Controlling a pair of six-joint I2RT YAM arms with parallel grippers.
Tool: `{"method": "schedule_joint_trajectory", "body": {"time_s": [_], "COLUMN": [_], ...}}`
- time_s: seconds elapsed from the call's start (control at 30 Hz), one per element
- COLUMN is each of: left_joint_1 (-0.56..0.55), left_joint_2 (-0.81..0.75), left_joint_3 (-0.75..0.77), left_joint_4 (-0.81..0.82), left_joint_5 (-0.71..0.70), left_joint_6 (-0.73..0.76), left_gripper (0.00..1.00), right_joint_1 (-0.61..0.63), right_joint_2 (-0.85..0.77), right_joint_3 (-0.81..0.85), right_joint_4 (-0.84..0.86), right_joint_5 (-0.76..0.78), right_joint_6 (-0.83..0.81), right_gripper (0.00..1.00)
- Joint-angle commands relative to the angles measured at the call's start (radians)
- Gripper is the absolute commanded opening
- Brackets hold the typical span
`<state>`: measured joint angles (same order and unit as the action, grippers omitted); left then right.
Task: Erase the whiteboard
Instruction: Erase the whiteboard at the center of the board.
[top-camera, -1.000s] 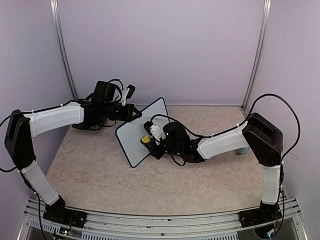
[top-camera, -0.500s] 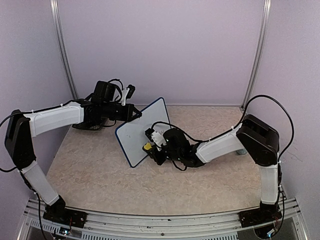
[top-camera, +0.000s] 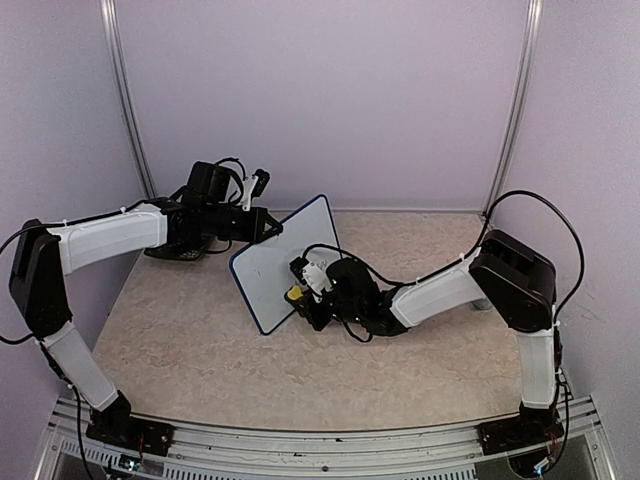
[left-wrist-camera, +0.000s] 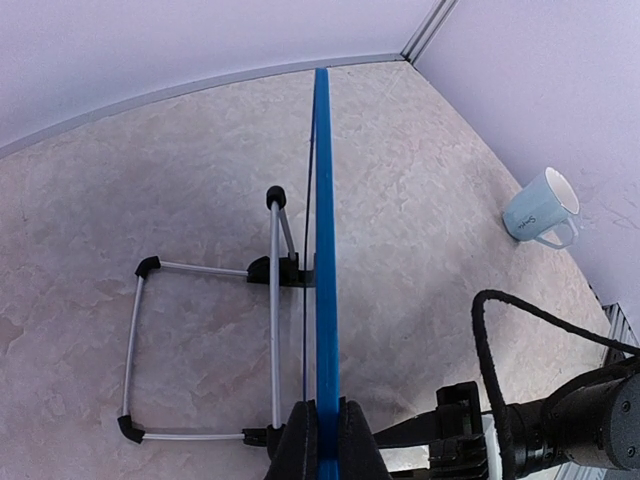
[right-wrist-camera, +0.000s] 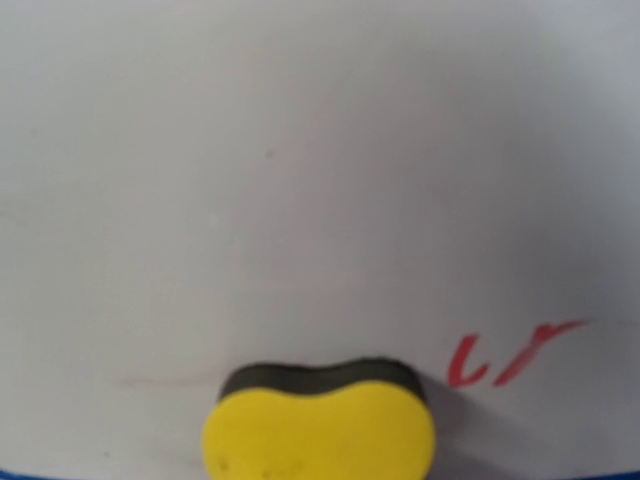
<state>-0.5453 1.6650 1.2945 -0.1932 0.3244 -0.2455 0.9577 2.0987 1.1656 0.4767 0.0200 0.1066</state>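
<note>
Looking down from above, we see a beige, marble-patterned tabletop (top-camera: 200, 345) closed in by plain lilac walls (top-camera: 320, 100), with a slim metal post (top-camera: 125, 100) rising in each back corner and a ribbed aluminium rail (top-camera: 320, 445) along the bottom edge of the frame. Near the centre, slightly left, stands the small white whiteboard (top-camera: 270, 270) with its thin dark-blue frame, tilted, one corner reaching toward the back wall. The left gripper (left-wrist-camera: 322, 440) is clamped tight on the board's blue edge, which runs straight up the middle of the left wrist view. To the left of that edge, a grey wire stand (left-wrist-camera: 200, 350) with black tips spreads over the tabletop and meets the board's back. The right gripper (top-camera: 299, 290) is closed on a yellow, bean-shaped sponge (right-wrist-camera: 318, 430) with a black underside, pressed against the white face close to the board's lower blue edge. Just right of the sponge in the right wrist view, we find a few short red marker strokes (right-wrist-camera: 510, 357) on the glossy face. A pale blue ceramic mug (left-wrist-camera: 540, 208) sits at the right of the left wrist view, beside the wall and well apart from the board.
</note>
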Motion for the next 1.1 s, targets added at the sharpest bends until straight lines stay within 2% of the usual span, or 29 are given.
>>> {"method": "schedule_joint_trajectory", "body": {"time_s": [0.0, 0.23, 0.43, 0.83, 1.07], "left_joint_1": [-0.026, -0.025, -0.025, -0.024, -0.024], "left_joint_2": [0.024, 0.024, 0.025, 0.027, 0.024], "left_joint_3": [-0.015, -0.013, -0.012, -0.013, -0.013], "left_joint_4": [-0.116, -0.115, -0.115, -0.116, -0.116], "left_joint_5": [0.061, 0.062, 0.064, 0.065, 0.064], "left_joint_6": [-0.02, -0.02, -0.02, -0.02, -0.021], "left_gripper": [0.0, 0.0, 0.0, 0.0, 0.0], "right_joint_1": [-0.009, -0.009, -0.009, -0.009, -0.009], "right_joint_2": [-0.006, -0.153, -0.212, -0.043, 0.008], "right_joint_3": [0.028, 0.026, 0.031, 0.064, 0.016], "right_joint_4": [-0.073, -0.078, -0.063, -0.091, -0.079], "right_joint_5": [0.006, 0.032, 0.066, 0.008, -0.046], "right_joint_6": [-0.022, -0.069, -0.102, -0.048, 0.015], "right_gripper": [0.0, 0.0, 0.0, 0.0, 0.0]}}
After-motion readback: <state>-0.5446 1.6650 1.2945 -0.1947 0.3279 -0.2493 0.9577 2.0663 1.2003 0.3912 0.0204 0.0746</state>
